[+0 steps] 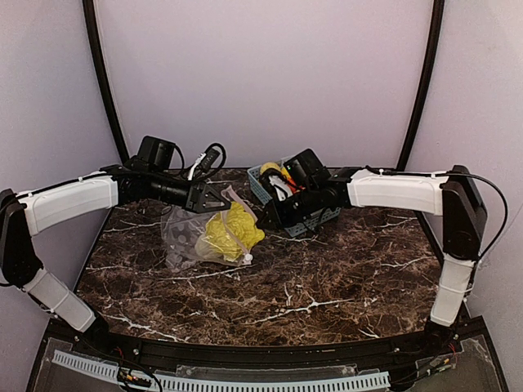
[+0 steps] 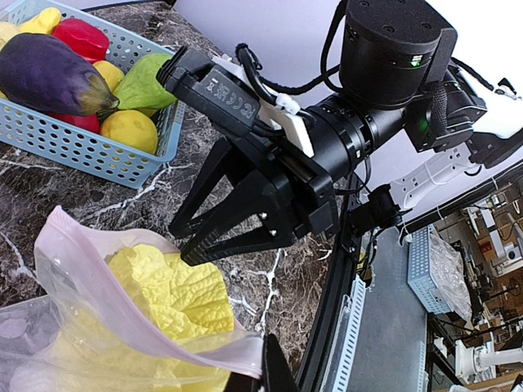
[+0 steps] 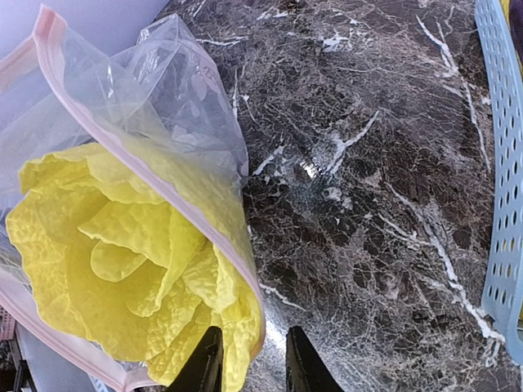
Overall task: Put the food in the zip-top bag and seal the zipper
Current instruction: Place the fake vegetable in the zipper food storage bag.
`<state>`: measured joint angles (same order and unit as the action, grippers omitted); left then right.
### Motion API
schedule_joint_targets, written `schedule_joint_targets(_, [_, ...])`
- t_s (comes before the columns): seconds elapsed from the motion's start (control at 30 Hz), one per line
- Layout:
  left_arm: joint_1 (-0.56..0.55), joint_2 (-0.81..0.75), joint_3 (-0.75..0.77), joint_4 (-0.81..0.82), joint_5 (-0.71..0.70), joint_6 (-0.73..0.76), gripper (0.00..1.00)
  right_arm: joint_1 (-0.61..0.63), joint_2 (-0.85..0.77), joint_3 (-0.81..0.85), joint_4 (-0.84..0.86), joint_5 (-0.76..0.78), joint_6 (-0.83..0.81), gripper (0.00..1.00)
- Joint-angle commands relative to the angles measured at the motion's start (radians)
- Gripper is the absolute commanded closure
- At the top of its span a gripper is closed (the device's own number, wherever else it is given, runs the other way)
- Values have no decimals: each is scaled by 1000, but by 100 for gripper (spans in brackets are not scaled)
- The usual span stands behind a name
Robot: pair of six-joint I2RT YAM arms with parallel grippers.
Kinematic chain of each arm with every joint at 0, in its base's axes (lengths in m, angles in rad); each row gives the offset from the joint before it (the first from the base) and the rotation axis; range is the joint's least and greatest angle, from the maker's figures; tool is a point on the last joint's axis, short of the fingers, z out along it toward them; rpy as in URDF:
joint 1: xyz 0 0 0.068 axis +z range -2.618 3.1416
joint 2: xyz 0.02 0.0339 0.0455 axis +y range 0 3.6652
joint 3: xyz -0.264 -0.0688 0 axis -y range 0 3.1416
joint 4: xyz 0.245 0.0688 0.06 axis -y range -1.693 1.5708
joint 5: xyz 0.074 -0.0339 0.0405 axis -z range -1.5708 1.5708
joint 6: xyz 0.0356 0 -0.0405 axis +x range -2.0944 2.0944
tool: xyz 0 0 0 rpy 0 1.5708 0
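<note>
The clear zip-top bag [image 1: 184,233] lies at the table's left middle with the yellow cabbage [image 1: 233,233] in its mouth. My left gripper [image 2: 261,367] is shut on the bag's rim at the pink zipper [image 2: 196,339], holding that edge up. My right gripper [image 3: 255,367] is at the mouth's right side. Its fingers stand a narrow gap apart, with the zipper [image 3: 163,184] and a tip of the cabbage [image 3: 122,245] between them and bare table beside the right finger. The rest of the food sits in the basket: eggplant [image 2: 49,73], a red piece [image 2: 82,37], a green one [image 2: 143,82], a yellow one [image 2: 129,129].
The light blue slatted basket [image 2: 90,155] stands just behind my right gripper [image 1: 263,219], its wall at the right edge of the right wrist view [image 3: 502,204]. Dark marble table [image 1: 327,278] spreads toward the near edge, where a black rail runs.
</note>
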<state>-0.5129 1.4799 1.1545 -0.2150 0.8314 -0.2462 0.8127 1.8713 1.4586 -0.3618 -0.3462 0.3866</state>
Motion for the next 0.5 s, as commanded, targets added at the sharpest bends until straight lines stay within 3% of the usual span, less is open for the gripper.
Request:
schedule_joint_targets(0.0, [7,-5,2,1,4,7,99,-16,22,29,20,-18,6,77])
schedule_joint_targets(0.47, [7,5,4,-5,5,10,99,-25,70,54,51,-59,2,87])
